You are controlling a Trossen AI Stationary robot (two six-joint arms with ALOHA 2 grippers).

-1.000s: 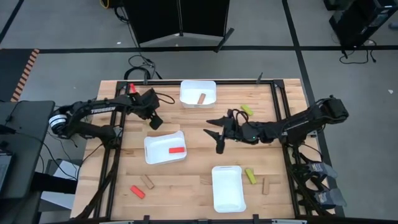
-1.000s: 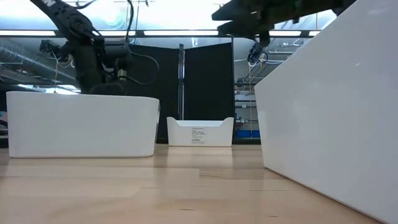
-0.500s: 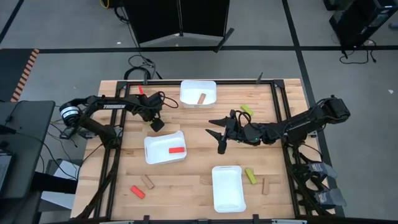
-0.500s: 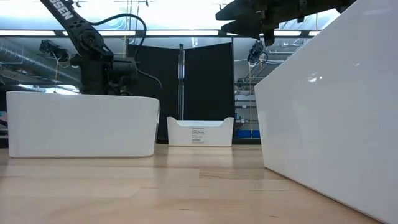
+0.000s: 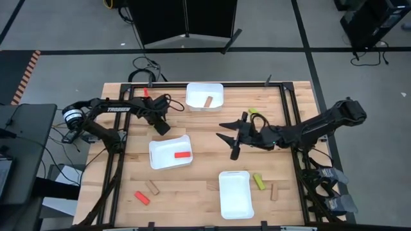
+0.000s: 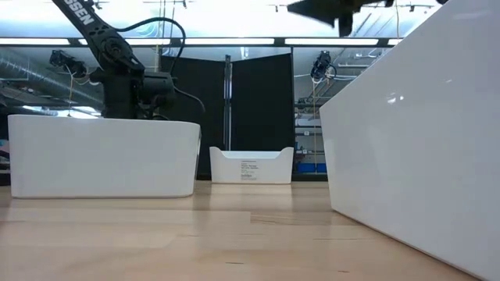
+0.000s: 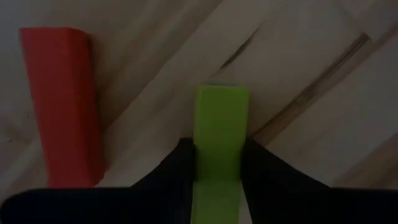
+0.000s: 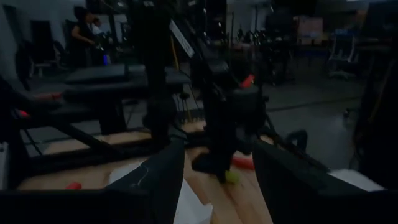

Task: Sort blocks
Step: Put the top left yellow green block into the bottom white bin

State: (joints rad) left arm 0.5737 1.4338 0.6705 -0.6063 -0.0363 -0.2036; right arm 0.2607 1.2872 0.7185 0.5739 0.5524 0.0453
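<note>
My left gripper (image 7: 219, 152) is over the table's far left and points down. It is shut on a yellow-green block (image 7: 221, 124), and a red block (image 7: 62, 106) lies on the wood right beside it. The high view shows only the arm (image 5: 154, 114) above them. My right gripper (image 5: 227, 138) is open and empty, raised above the table's middle. A tan block (image 5: 208, 101) lies in the far tray and a red block (image 5: 182, 154) in the left tray. Yellow-green blocks (image 5: 258, 181) (image 5: 252, 111), tan blocks (image 5: 274, 191) (image 5: 152, 187) and a red block (image 5: 142, 197) lie on the table. My left gripper pinches the yellow-green block's two long sides (image 7: 219, 168) between its two fingers. The fingers come from above, pointing down, and stand across the block. The block lies flat on the wood and one end (image 8: 231, 178) sticks out past the fingers.
Three white trays stand on the wooden table: one at the far middle (image 5: 215, 88), one at the left middle (image 5: 157, 157), one at the near right (image 5: 234, 202). In the low view the near tray's wall (image 6: 414, 156) fills the right side. A black frame (image 5: 286, 96) edges the table.
My left arm has swung a little toward the table's right edge and come down at the far left, then kept still. My right gripper has gone up and a little toward the table's right edge, staying open.
</note>
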